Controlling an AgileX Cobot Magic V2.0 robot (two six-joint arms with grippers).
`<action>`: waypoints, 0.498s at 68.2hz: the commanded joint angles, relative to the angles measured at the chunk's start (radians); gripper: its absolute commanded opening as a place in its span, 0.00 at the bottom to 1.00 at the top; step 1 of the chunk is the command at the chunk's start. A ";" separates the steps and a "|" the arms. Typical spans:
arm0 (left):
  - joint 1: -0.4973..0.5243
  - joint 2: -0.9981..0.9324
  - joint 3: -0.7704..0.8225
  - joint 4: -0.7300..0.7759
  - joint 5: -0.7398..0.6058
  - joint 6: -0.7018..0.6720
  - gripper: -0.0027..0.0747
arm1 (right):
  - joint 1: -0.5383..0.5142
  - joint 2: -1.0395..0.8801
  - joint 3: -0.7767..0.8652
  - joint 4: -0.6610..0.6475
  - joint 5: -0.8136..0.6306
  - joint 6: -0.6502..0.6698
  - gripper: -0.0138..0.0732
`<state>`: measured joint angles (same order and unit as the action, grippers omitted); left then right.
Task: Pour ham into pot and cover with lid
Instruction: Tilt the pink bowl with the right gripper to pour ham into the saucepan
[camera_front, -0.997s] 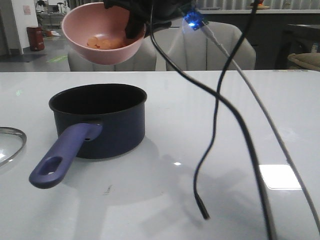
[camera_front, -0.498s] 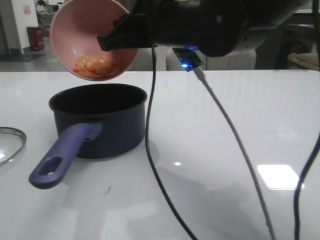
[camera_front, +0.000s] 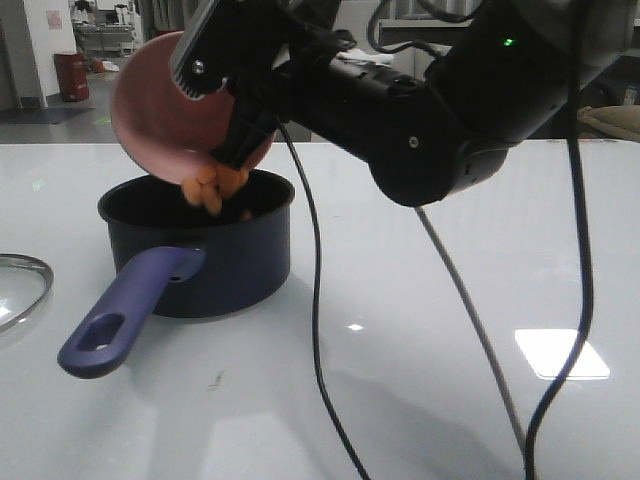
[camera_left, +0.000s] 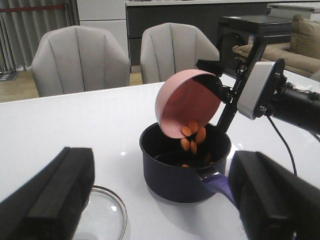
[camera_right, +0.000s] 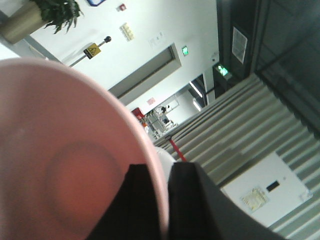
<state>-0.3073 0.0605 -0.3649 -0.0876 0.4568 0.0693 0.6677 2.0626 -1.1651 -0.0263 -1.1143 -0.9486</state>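
The right gripper (camera_right: 160, 200) is clamped on the rim of the pink bowl (camera_front: 165, 120), one finger inside the rim and one outside. Half a second ago the bowl was only tilted above the pot (camera_front: 210, 255) with the ham (camera_front: 215, 190) heaped at its low edge; now it is tipped over far more steeply, and the ham is sliding off the lip and dropping into the pot's black inside. So the pour is under way, not finished, I judge. The lid (camera_front: 20, 290) lies flat on the table (camera_front: 450, 250), apart from the pot on its handle side, untouched. The left gripper (camera_left: 160, 200) hangs wide open and empty near the lid.
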 joint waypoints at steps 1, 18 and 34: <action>-0.009 0.010 -0.027 -0.012 -0.076 -0.001 0.79 | -0.001 -0.061 -0.030 -0.019 -0.173 -0.047 0.32; -0.009 0.010 -0.027 -0.012 -0.076 -0.001 0.79 | -0.001 -0.061 -0.031 0.026 -0.173 0.067 0.32; -0.009 0.010 -0.027 -0.012 -0.076 -0.001 0.79 | -0.001 -0.104 -0.030 0.116 -0.097 0.542 0.32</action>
<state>-0.3073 0.0605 -0.3649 -0.0876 0.4568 0.0693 0.6688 2.0558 -1.1651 0.0626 -1.1231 -0.5896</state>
